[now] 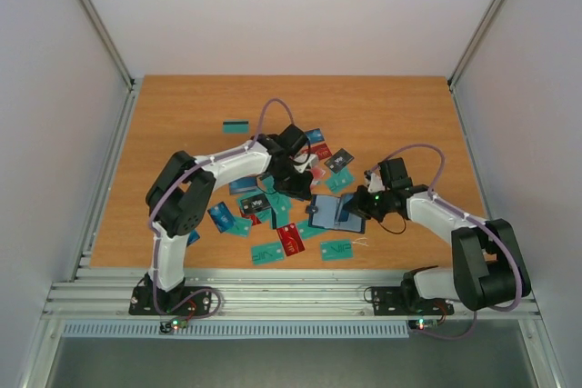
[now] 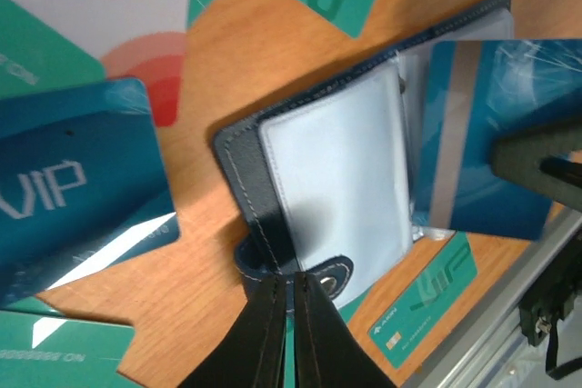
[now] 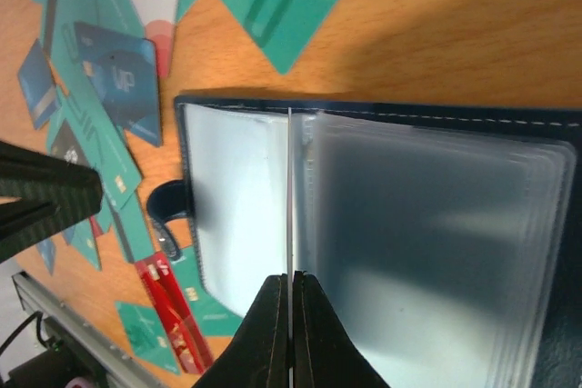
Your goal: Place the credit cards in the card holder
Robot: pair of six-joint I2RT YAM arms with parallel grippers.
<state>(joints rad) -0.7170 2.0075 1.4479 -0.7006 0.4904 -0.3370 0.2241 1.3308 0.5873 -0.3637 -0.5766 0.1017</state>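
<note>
Starting at the left, loose credit cards [image 1: 221, 217] are seen strewn over the tabletop [image 1: 182, 115]. The left claw [image 2: 291, 279] is closed on nothing, its tips set by the clasp tab [image 2: 333, 273], probably to keep the card holder [image 2: 336, 170] open and still at mid-tabletop. Above its clear sleeves [image 3: 436, 224], a blue card [image 2: 473, 134] is pinched in the closed right claw [image 3: 289, 279], seemingly lined up for sliding in.

Left arm [image 1: 227, 159], right arm [image 1: 446, 215]: white links, black joints, purple cables [image 1: 263, 118]. Left gripper [image 2: 291, 283] black, tapered. Green light [image 1: 376, 197], probably LED.
</note>
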